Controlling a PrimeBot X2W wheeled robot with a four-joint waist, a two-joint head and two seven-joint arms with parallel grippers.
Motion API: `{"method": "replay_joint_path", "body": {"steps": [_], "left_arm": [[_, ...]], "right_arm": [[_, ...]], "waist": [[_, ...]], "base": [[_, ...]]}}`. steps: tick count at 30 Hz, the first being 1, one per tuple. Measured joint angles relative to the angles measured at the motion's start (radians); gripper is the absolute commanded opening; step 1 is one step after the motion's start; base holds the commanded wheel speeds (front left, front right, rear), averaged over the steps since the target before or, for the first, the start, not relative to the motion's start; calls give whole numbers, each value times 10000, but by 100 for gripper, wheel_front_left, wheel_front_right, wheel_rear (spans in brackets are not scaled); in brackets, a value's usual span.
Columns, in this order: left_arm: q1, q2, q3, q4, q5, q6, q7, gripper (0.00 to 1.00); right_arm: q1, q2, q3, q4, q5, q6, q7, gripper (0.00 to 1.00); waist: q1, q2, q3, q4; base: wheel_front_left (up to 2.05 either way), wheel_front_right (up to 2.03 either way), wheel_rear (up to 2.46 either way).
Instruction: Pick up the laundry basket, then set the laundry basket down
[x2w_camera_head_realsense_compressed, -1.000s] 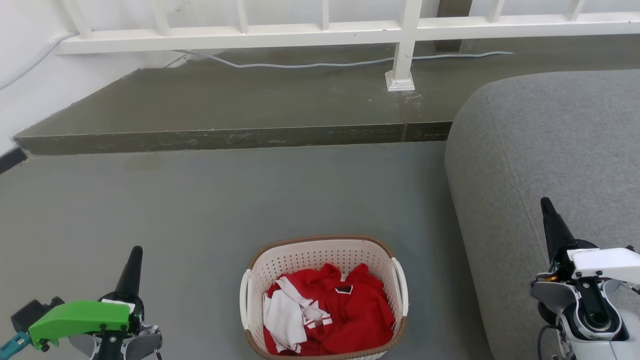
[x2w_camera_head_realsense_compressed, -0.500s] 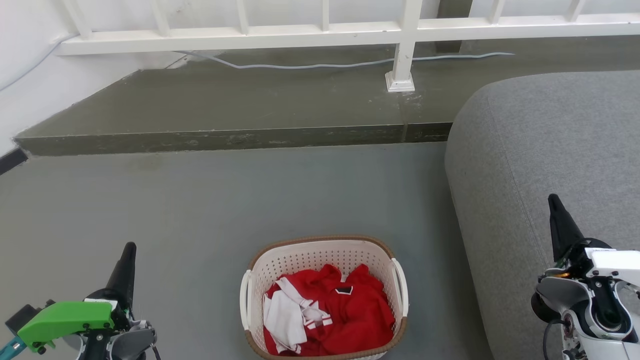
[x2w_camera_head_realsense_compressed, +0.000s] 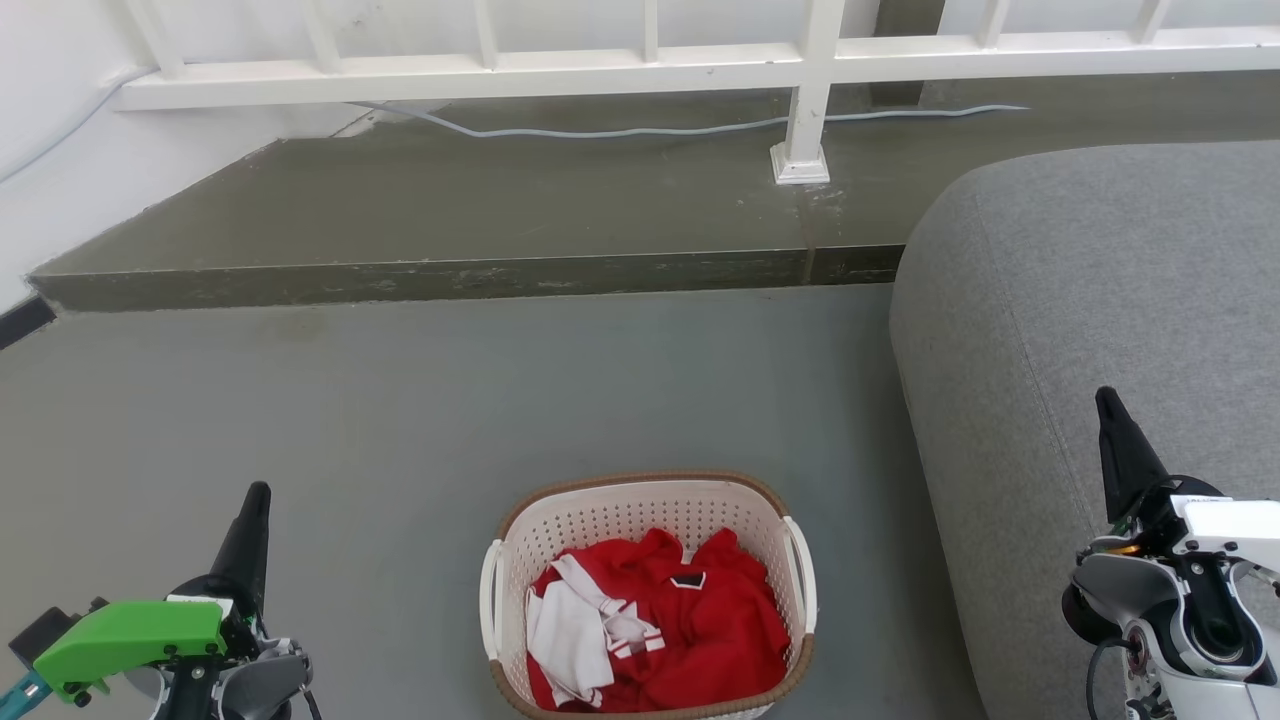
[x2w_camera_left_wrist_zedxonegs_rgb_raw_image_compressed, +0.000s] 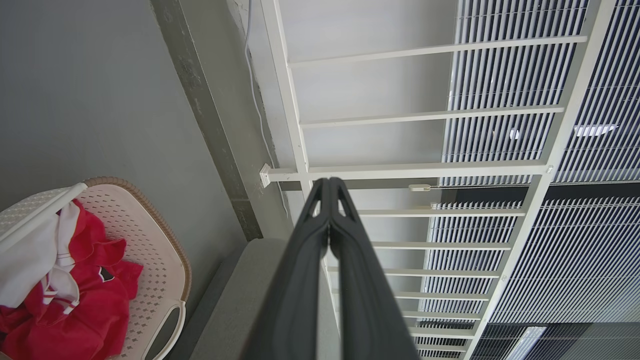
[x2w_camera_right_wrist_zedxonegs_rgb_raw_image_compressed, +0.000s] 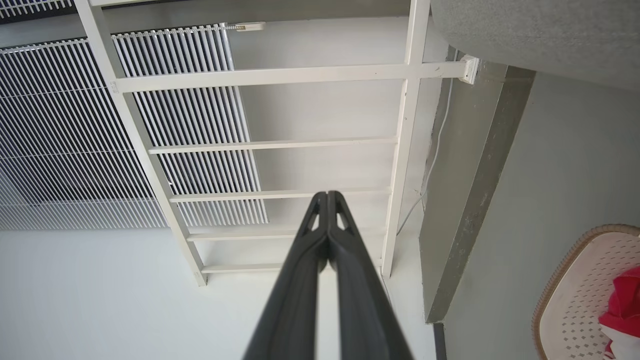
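1. Laundry basket (x2w_camera_head_realsense_compressed: 640, 512) stands upright on the grey floor (x2w_camera_head_realsense_compressed: 450, 400) at the bottom middle of the head view. It sits between the two arms and touches neither, and its brown rim and both white side handles are free.
2. Red clothes (x2w_camera_head_realsense_compressed: 720, 620) and a white cloth (x2w_camera_head_realsense_compressed: 560, 630) lie crumpled inside it, below the rim.
3. The left gripper (x2w_camera_head_realsense_compressed: 256, 498) hangs over the floor to the basket's left, well apart from it, with its tip pointing up the head view. A green cover (x2w_camera_head_realsense_compressed: 130, 630) sits on the wrist behind it.
4. In the left wrist view its fingers (x2w_camera_left_wrist_zedxonegs_rgb_raw_image_compressed: 300, 280) are pressed together along their whole length with nothing between them. The basket with its clothes lies at that view's lower left corner.
5. The right gripper (x2w_camera_head_realsense_compressed: 1107, 402) hangs over the grey sofa (x2w_camera_head_realsense_compressed: 1100, 260) to the basket's right, also well apart from the basket and pointing up the head view.
6. In the right wrist view its two fingers meet at the tip and hold nothing. A part of the basket's rim and wall shows at the lower right edge.
7. The sofa's rounded edge is near the basket's right handle, with a strip of floor between them.
8. Beyond the basket a dark raised step (x2w_camera_head_realsense_compressed: 450, 220) crosses the floor. A white railing (x2w_camera_head_realsense_compressed: 640, 65) stands on it, and a pale cable (x2w_camera_head_realsense_compressed: 620, 130) runs along it.
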Motion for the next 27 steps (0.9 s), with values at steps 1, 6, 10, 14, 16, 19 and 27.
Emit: {"method": "replay_joint_path", "body": {"steps": [1,6,10,14,16,19,27], "left_arm": [[0,0,2,0,0,0,0,0],[-2,0,2,0,0,0,0,0],[-3,-2,2,0,0,0,0,0],[-3,-2,2,-2,0,0,0,0],[-3,-2,2,-2,0,0,0,0],[-4,-2,2,-2,0,0,0,0],[-4,-2,2,-2,0,0,0,0]], "right_arm": [[0,0,0,0,0,0,0,0],[0,0,0,-6,0,0,0,0],[0,0,0,-8,0,0,0,0],[0,0,0,-10,2,0,0,0],[0,0,0,-10,2,0,0,0],[0,2,2,-12,25,0,0,0],[0,2,2,-13,42,0,0,0]], "waist": [[0,0,0,0],[0,0,1,0],[0,0,1,0],[0,0,1,0],[0,0,1,0],[0,0,1,0],[0,0,1,0]], "base": [[0,0,0],[0,0,0],[0,0,0],[0,0,0],[0,0,0],[0,0,0],[0,0,0]]}}
